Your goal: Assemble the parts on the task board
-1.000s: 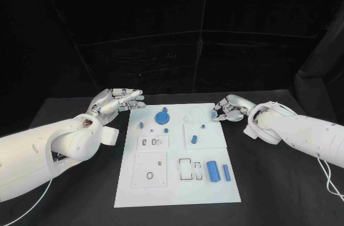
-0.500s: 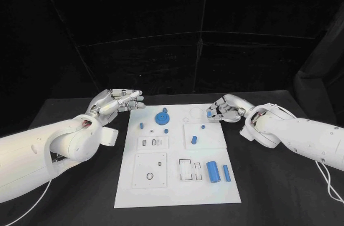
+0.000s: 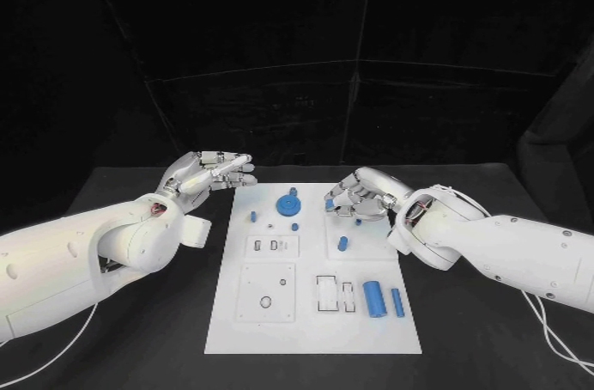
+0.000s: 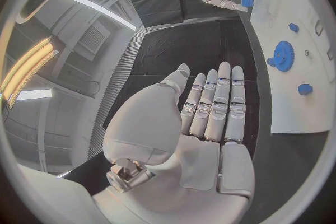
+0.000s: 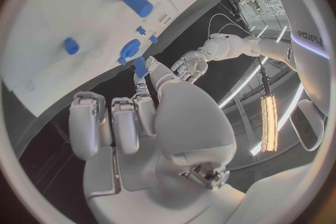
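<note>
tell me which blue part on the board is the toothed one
The blue gear at the far end of the task board: a round toothed disc, while the other blue parts are plain pegs and cylinders.

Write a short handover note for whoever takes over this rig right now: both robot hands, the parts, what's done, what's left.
Left robot hand: empty, raised off the task board's far left corner.
Right robot hand: pinches a small blue part above the board's far end.
Blue gear sits at the far end; blue cylinder and blue pin lie loose near the front right.
Done: one part picked up.
Left: seat it, then likely the cylinder and pin.
</note>
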Controlling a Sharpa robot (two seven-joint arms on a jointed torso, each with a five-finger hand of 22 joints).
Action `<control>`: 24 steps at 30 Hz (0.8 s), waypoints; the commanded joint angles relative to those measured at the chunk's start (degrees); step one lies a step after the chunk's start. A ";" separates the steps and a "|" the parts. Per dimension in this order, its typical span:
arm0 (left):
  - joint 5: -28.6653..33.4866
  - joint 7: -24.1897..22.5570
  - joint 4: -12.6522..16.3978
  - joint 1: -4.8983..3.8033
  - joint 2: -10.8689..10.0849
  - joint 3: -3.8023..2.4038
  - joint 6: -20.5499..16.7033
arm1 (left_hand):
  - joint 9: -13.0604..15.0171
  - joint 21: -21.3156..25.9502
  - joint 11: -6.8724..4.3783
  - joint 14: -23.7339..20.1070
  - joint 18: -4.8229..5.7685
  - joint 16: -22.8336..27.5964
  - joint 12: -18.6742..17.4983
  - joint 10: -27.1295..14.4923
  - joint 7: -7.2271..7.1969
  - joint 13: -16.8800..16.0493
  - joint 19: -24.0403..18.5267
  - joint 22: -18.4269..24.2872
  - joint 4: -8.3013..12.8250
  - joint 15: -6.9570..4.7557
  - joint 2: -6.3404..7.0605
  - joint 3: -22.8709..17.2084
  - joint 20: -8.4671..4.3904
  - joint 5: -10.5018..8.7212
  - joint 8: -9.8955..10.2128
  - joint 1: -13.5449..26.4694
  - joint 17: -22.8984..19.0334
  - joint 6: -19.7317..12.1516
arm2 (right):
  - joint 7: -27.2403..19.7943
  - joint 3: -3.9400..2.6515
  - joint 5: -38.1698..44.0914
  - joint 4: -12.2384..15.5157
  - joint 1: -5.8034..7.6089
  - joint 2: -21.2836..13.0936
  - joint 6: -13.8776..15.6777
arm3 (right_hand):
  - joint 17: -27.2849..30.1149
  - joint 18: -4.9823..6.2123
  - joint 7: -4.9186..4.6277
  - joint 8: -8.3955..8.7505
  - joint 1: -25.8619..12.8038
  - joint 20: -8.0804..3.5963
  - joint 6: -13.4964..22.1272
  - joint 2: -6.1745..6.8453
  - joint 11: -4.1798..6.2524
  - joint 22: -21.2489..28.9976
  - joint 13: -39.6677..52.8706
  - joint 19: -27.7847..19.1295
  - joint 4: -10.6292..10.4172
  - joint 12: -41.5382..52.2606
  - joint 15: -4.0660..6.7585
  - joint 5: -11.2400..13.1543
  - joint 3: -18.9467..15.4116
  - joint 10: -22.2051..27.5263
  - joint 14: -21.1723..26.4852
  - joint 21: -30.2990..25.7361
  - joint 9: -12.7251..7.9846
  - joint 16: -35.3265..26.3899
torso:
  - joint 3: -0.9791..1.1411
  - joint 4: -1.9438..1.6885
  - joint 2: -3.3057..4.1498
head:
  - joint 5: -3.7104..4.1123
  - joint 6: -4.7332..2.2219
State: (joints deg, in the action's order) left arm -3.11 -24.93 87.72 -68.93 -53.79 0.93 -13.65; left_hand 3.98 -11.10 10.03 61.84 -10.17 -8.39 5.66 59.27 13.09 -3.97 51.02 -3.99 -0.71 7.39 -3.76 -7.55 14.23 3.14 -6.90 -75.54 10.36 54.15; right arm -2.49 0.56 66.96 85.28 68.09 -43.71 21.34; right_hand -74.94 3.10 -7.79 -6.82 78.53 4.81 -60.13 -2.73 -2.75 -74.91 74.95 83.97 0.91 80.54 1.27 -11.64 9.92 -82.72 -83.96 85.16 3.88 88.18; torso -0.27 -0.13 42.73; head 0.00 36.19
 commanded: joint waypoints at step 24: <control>-0.03 -1.14 -2.53 -0.36 2.13 -0.05 0.73 | -0.01 0.37 0.24 0.34 -0.41 0.52 -0.40 0.15 0.32 0.04 0.35 0.07 -0.52 0.40 0.38 0.09 0.18 0.17 0.40 1.73 0.17 0.12 | 10.73 0.06 16.50 -2.13 -3.40 11.84 -0.49 | -11.41 -0.85 0.52 -0.08 -0.70 -0.34 -1.08 0.58 0.30 -4.13 5.11 1.18 -0.07 -0.69 0.40 -0.21 0.66 0.55 -5.23 0.21 0.11 0.26 | -0.35 -0.77 -0.49 | -2.63 3.32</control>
State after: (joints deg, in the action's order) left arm -3.10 -25.26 85.19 -69.16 -51.75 0.92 -13.53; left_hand 3.97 -11.11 10.03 62.05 -10.18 -8.15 5.37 59.27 13.09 -3.97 51.03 -3.99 -0.88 7.60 -3.18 -7.37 14.23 3.14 -6.67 -74.41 10.48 54.15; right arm 7.05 0.65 80.50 83.23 64.63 -31.98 20.86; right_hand -74.92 3.10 -7.92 -6.75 77.86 4.81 -60.31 -2.04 -2.54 -74.91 74.94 83.97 0.81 80.24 1.35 -11.68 10.30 -82.50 -84.05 85.16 4.03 88.18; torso -0.66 -0.88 42.23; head -2.54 39.42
